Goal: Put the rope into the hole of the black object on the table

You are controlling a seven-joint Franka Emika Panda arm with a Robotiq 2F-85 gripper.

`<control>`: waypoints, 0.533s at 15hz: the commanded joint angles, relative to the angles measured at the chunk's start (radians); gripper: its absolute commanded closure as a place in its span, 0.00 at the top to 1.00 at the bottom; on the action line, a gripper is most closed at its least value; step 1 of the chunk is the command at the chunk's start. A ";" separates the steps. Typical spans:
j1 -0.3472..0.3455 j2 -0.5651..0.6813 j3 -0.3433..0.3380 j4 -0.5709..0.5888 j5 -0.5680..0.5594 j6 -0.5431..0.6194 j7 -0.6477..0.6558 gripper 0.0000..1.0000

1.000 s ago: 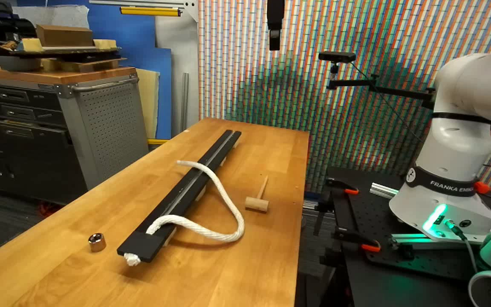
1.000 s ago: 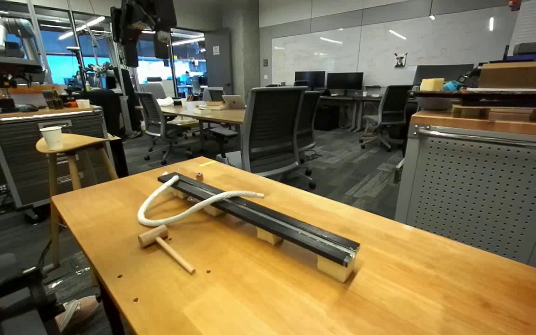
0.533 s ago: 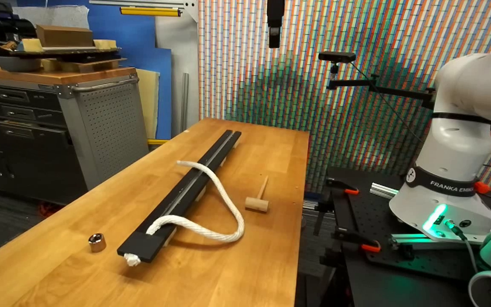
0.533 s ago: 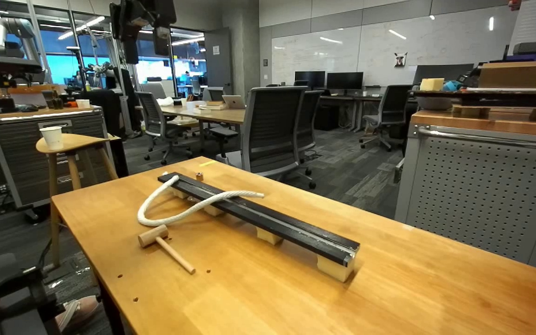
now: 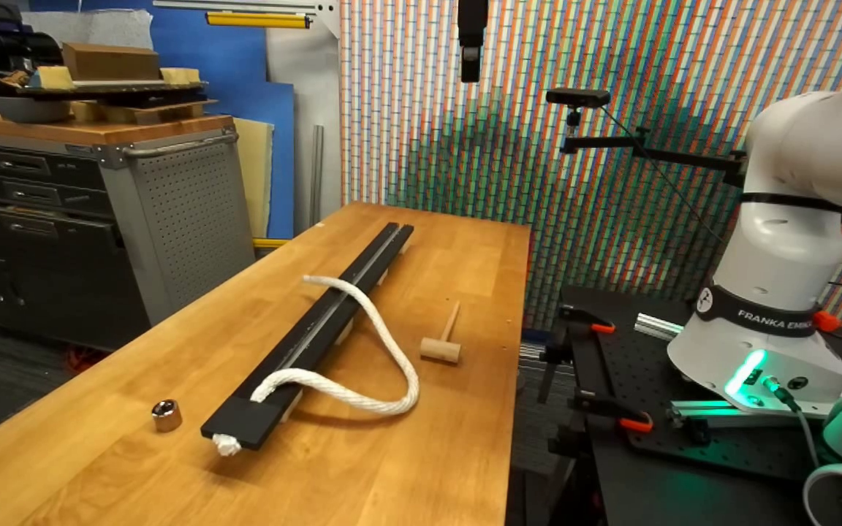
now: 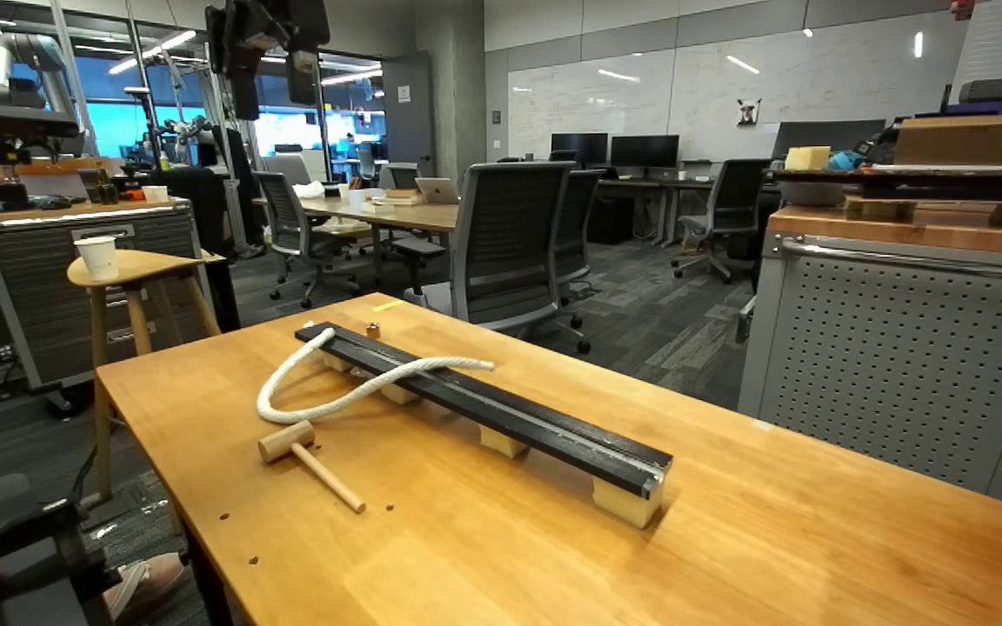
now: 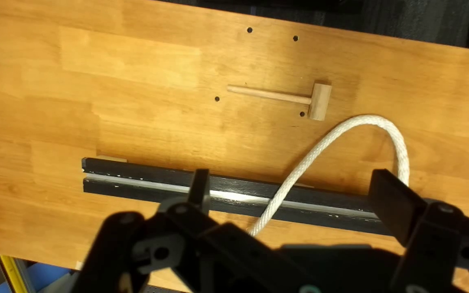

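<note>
The white rope lies on the table in a loop; it also shows in an exterior view and the wrist view. One part enters the black bar near one end, where a white tuft sticks out. The loose end crosses over the bar and overhangs its far side. The groove runs along the bar's top; the rope lies across it there. My gripper is open and empty, high above the bar; it shows at the top of both exterior views.
A small wooden mallet lies beside the rope loop. A shiny metal piece stands on the bar's other side. Pale blocks hold the bar off the table. A grey cabinet stands beyond the table's edge.
The gripper has risen very slightly since one second ago and looks still over the last half second. The rope, bar and mallet have not moved.
</note>
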 commanded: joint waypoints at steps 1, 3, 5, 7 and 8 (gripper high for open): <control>0.011 0.001 -0.009 0.002 -0.003 -0.002 0.003 1.00; 0.011 0.001 -0.009 0.002 -0.003 -0.002 0.003 1.00; 0.011 0.001 -0.009 0.002 -0.003 -0.002 0.003 1.00; 0.011 0.001 -0.009 0.002 -0.003 -0.002 0.003 1.00; 0.009 0.014 -0.004 0.008 -0.005 0.009 0.027 1.00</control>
